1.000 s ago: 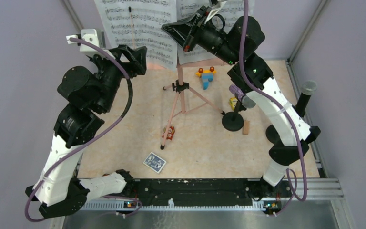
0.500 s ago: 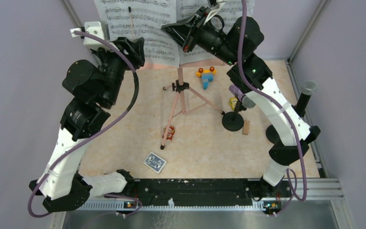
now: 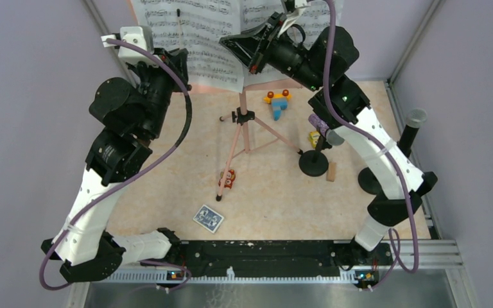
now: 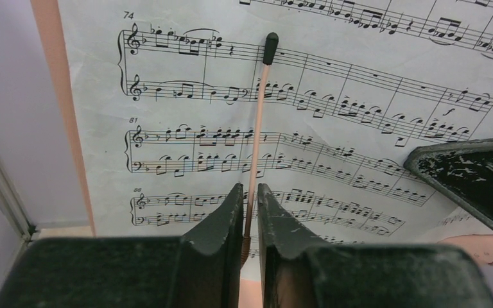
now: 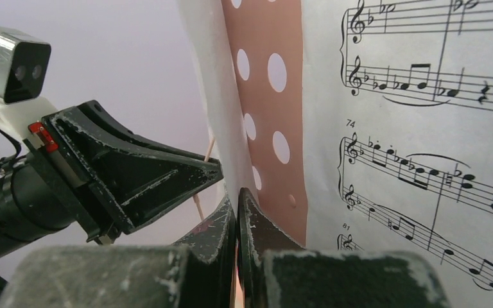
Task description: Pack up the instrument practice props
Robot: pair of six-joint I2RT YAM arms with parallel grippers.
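The salmon-pink perforated music rack [image 5: 263, 96] stands on its tripod legs [image 3: 234, 154] at the back, with white sheet-music pages [image 3: 205, 32] on it. My left gripper [image 4: 250, 192] is shut on the rack's thin pink page-holder rod [image 4: 260, 115], which lies over the left page [image 4: 359, 77]. My right gripper [image 5: 237, 199] is shut on the inner edge of a page at the rack's middle. A purple-glitter microphone [image 3: 318, 123] leans in a round-based holder [image 3: 313, 163]. A black grey-headed microphone [image 3: 412, 128] stands at the right, its holder partly hidden by my right arm.
Colourful toys [image 3: 277, 102] lie behind the tripod, a yellow block [image 3: 313, 138] and a wooden block [image 3: 331, 171] lie by the mic holder, a red toy [image 3: 229, 178] lies at a tripod foot. A blue playing-card pack [image 3: 208, 218] lies near the front. Walls stand close on both sides.
My left arm rose and reached in towards the rack, and its jaws closed from wide open onto the page-holder rod. The right gripper stayed shut on the page.
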